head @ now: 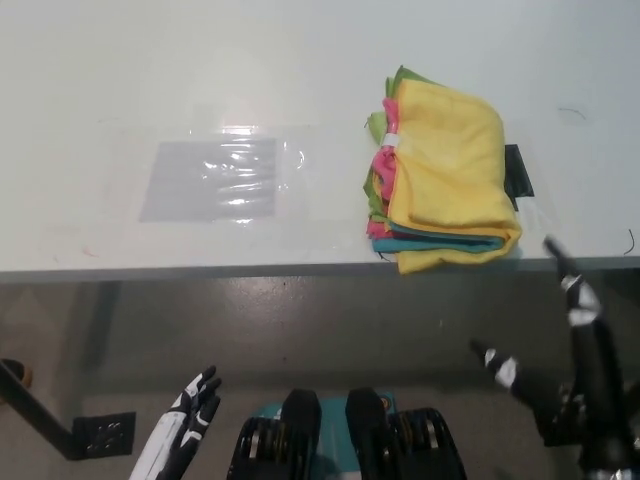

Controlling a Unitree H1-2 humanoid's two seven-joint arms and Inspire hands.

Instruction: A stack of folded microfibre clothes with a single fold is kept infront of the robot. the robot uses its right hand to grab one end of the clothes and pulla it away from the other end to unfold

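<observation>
A stack of folded microfibre cloths (443, 178) lies on the white table (150, 90) at its front right edge. The top cloth is yellow, with pink, green and teal layers showing along the left and front sides. My black right hand (575, 350) is in front and to the right of the stack, above the table's level, open with its fingers spread and holding nothing. My white left hand (185, 425) rests at the lower left, fingers apart, far from the cloths.
A clear plastic sheet (215, 178) lies flat on the table left of the stack. A black object (518, 170) peeks out from behind the stack's right side. A dark bracket (100, 435) sits on the floor at lower left.
</observation>
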